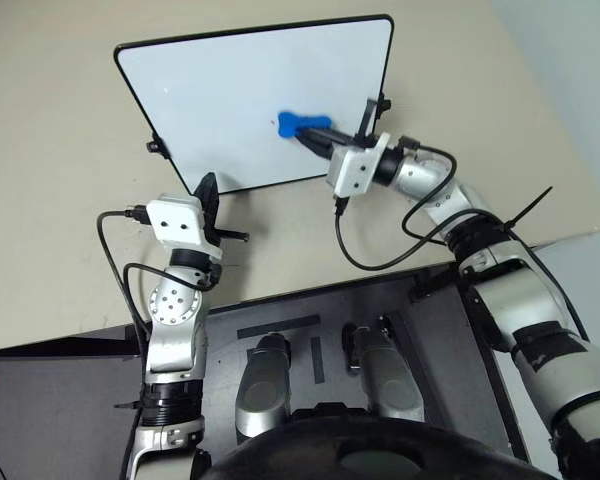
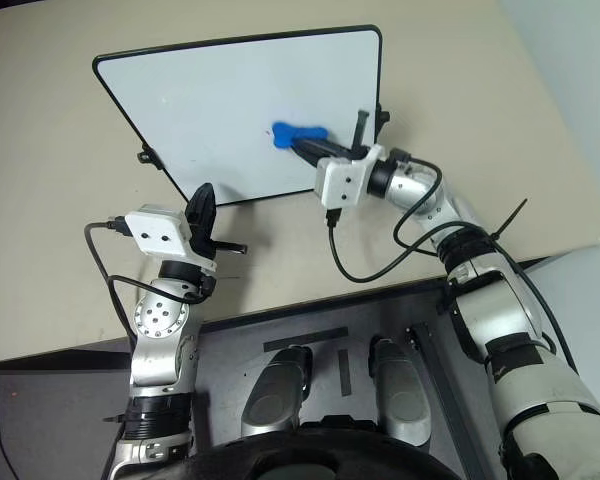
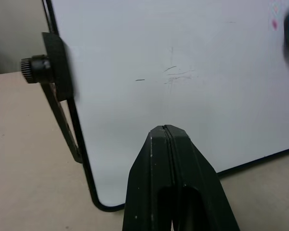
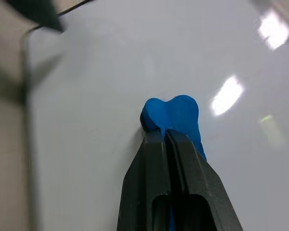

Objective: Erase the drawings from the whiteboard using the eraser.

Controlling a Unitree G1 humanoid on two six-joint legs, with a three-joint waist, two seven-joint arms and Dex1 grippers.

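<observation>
eraser (image 1: 302, 124): blue, bone-shaped, lying against the whiteboard face right of centre, rounded end pointing toward the board's middle
right claw (image 1: 315, 136): fingers pressed together, pinching the eraser's near end; blue lobe sticks out past the fingertips in the right wrist view
whiteboard (image 1: 220, 90): white, thin black frame, rounded corners, resting on the beige worktop (image 1: 60, 200)
drawings (image 1: 277, 122): faint red trace just beside the eraser's free end; shape too small to tell
board surface: a few thin grey scuff lines near the middle in the left wrist view
clips: black knob clip (image 3: 43, 65) on the board's left edge, another (image 1: 383, 103) on the right edge just beside the right wrist
left claw (image 1: 208, 188): fingers pressed together, holding nothing, pointing at the board's lower left corner, just off the frame
obstructions: right wrist and its black cable (image 1: 380, 255) sit over the board's lower right corner; rest of the board face is open
spacing: two claws well apart, left one at the board's edge, right one on its face
</observation>
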